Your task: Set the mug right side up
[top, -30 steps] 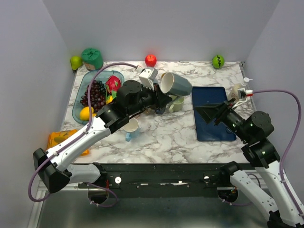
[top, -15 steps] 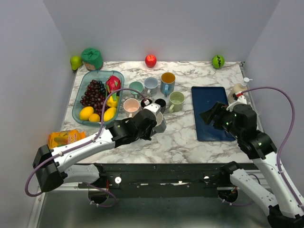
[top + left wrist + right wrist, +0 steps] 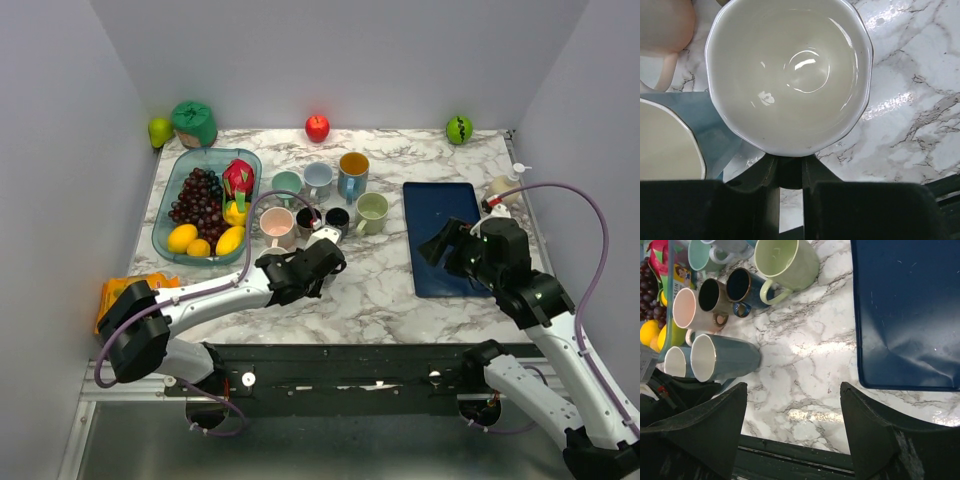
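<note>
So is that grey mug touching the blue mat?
Apart. The right wrist view shows the grey mug on the marble table, with a broad strip of bare marble between it and the blue mat.

You've got the right gripper (image 3: 792, 440) low in frame, fingers spread wide over the table (image 3: 805, 365). Grey mug (image 3: 725, 357) left, mouth showing, near pink mug (image 3: 692, 310) and green mug (image 3: 785, 260). Blue mat (image 3: 910, 315) right.

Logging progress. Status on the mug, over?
Left gripper, jaws shut on grey mug. Mug upright on marble, mouth up. Right gripper open, empty. Other mugs close beside it.
</note>
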`<action>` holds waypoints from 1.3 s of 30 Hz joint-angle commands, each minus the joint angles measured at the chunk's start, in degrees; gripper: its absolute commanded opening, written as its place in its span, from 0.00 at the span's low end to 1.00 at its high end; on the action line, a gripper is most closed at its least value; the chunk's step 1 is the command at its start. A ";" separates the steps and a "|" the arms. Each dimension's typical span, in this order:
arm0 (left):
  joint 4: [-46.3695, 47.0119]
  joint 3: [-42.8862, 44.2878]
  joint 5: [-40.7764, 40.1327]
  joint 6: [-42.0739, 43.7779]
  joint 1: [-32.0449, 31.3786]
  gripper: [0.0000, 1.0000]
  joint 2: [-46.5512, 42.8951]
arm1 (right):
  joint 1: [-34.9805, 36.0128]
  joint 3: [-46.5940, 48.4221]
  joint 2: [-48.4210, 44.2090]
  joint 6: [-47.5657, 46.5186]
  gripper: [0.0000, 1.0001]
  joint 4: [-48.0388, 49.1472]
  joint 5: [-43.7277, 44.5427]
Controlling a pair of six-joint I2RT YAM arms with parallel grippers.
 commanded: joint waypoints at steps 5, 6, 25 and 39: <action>4.05 1.30 -4.50 -1.23 -0.34 0.31 3.30 | 0.20 -1.33 -0.17 0.99 0.82 -1.74 0.49; 4.13 1.21 -4.41 -1.23 -0.34 0.34 3.04 | 0.20 -1.33 -0.08 1.34 0.82 -2.01 0.67; 2.73 8.23 -2.38 1.50 -1.22 0.99 -13.13 | 0.20 7.10 0.89 -0.41 1.00 -5.44 1.81; -4.56 19.83 -9.77 10.28 -1.22 0.99 -27.10 | 0.29 13.25 -3.68 -3.75 1.00 -8.25 8.22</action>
